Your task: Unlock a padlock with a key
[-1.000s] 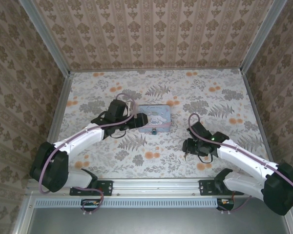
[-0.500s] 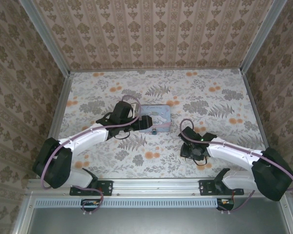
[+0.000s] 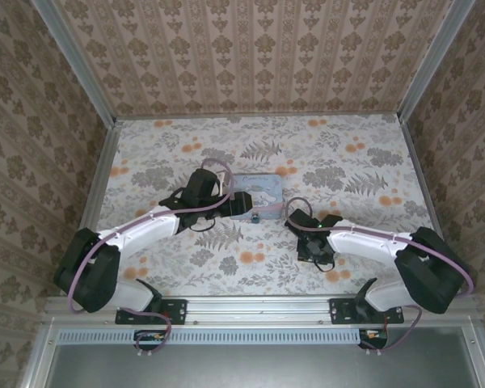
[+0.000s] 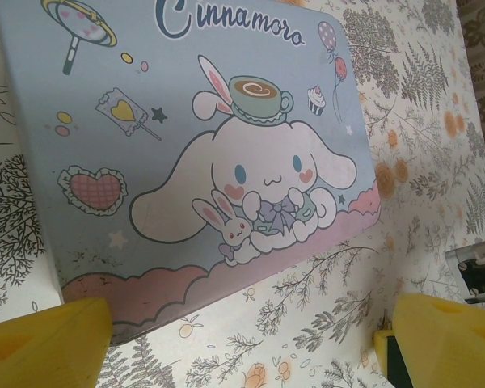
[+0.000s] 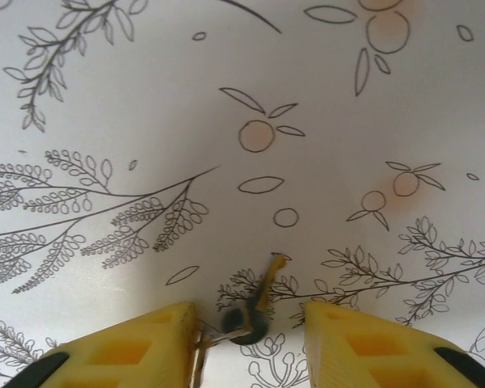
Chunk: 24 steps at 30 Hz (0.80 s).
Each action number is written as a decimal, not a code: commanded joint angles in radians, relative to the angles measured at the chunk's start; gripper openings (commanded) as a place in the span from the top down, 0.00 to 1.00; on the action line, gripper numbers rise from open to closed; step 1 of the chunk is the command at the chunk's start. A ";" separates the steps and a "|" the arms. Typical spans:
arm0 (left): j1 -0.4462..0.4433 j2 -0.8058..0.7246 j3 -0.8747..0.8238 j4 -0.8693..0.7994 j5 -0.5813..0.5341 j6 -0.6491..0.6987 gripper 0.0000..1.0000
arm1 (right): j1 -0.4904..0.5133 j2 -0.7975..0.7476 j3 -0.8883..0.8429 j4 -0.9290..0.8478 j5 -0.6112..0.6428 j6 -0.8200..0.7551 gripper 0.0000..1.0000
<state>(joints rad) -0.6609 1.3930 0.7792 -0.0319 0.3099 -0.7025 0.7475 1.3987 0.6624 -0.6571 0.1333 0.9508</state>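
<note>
A pale blue cartoon box [image 3: 257, 191] lies mid-table, and the tiny dark padlock [image 3: 256, 218] sits at its near edge. My left gripper [image 3: 239, 205] is at the box's left near corner. In the left wrist view this gripper [image 4: 250, 323] is open, its yellow fingers [image 4: 48, 339] wide apart in front of the box [image 4: 186, 137]. My right gripper [image 3: 309, 246] is low over the table, right of the padlock. In the right wrist view a small brass key [image 5: 268, 280] on a wire ring lies between the open fingers of that gripper [image 5: 250, 315], the ring touching the left finger [image 5: 137, 347].
The floral table cover [image 3: 339, 162] is bounded by patterned walls on three sides and a metal rail [image 3: 259, 305] at the near edge. Part of the right arm [image 4: 478, 273] shows at the right edge of the left wrist view.
The right gripper has come down toward the table and the key. The left gripper shifted slightly right along the box, then held still.
</note>
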 commanded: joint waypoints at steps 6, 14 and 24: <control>-0.006 0.010 -0.012 0.010 0.001 0.003 0.09 | 0.029 0.060 -0.026 0.180 -0.024 0.052 0.72; -0.006 0.000 -0.027 -0.002 -0.005 -0.002 0.09 | 0.028 -0.039 -0.096 0.235 -0.037 0.061 0.98; -0.005 -0.067 -0.053 -0.040 -0.119 0.046 0.08 | 0.014 -0.160 -0.110 0.334 -0.101 0.008 1.00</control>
<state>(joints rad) -0.6617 1.3605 0.7460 -0.0231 0.2646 -0.6937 0.7609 1.2671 0.5606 -0.4030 0.0921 0.9752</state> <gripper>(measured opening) 0.923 0.068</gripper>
